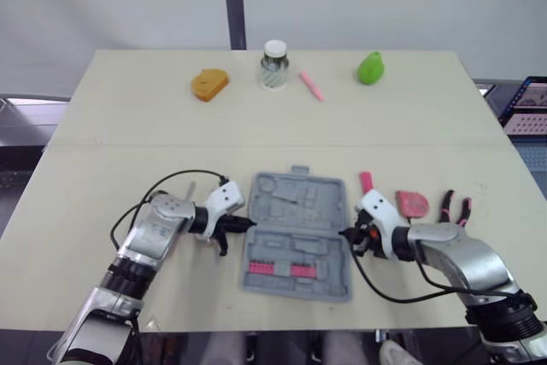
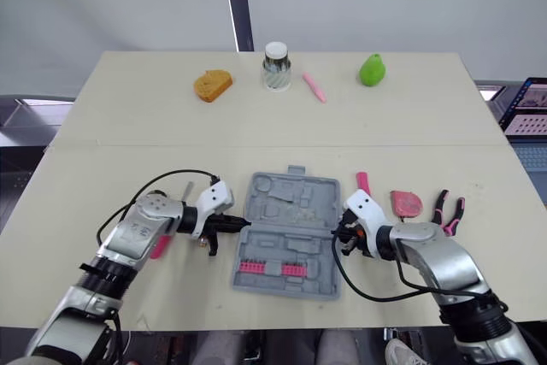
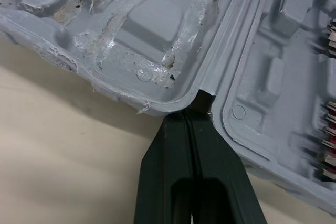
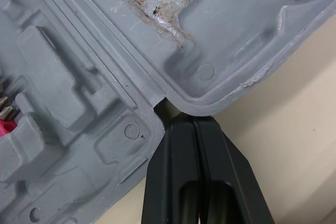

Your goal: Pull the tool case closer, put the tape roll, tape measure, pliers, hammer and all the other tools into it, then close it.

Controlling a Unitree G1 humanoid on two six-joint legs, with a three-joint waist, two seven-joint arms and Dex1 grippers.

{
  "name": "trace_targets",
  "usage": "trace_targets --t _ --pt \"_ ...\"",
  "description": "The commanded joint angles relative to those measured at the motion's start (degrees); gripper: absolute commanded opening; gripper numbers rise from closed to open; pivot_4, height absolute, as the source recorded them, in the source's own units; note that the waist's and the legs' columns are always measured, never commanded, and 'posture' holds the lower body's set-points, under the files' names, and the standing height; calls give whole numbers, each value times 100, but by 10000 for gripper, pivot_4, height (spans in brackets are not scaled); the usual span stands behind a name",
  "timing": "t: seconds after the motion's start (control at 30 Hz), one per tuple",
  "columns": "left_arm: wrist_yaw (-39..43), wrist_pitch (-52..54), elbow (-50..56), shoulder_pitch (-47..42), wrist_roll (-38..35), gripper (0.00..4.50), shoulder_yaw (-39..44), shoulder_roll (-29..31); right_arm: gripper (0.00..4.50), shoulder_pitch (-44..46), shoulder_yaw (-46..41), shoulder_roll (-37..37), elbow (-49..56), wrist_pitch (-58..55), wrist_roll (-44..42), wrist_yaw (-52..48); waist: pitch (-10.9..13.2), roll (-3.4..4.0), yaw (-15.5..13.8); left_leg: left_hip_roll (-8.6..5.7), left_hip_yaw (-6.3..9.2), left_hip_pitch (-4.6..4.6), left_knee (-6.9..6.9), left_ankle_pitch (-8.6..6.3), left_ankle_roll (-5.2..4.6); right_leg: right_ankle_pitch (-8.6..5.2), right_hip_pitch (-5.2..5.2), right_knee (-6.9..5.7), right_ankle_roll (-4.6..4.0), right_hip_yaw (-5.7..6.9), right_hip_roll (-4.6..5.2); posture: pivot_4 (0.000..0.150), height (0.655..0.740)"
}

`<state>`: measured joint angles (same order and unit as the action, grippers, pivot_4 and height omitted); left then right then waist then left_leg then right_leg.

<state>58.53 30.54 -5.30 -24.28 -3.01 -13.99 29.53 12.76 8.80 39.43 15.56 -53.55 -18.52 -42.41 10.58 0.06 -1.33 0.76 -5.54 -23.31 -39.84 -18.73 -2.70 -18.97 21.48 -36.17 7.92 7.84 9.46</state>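
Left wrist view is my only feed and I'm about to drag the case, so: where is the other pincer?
Observer: The right pincer is shut at the hinge notch on the tool case's opposite edge.
Operator: Which tools are outside it?
Observer: The pliers and the pink tape measure lie on the table to the case's right.
Operator: Anything behind the case?
Observer: A jar stands near the table's far edge, well apart from the case.
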Motion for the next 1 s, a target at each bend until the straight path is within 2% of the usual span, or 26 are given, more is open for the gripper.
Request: trace_targets --t 0.03,1.0 --pt "89 169 553 146 -241 0 -79 -1 538 -57 65 32 360 -35 -219 -218 0 0 -3 0 0 0 0 0 0 0 0 2 0 0 0 1500 6950" --pt "-263 1225 2141 1302 -830 0 101 520 538 -644 -32 399 1188 -542 -659 -300 0 0 -11 3 0 0 0 -1 1 0 -1 6 0 -4 1 1500 6950"
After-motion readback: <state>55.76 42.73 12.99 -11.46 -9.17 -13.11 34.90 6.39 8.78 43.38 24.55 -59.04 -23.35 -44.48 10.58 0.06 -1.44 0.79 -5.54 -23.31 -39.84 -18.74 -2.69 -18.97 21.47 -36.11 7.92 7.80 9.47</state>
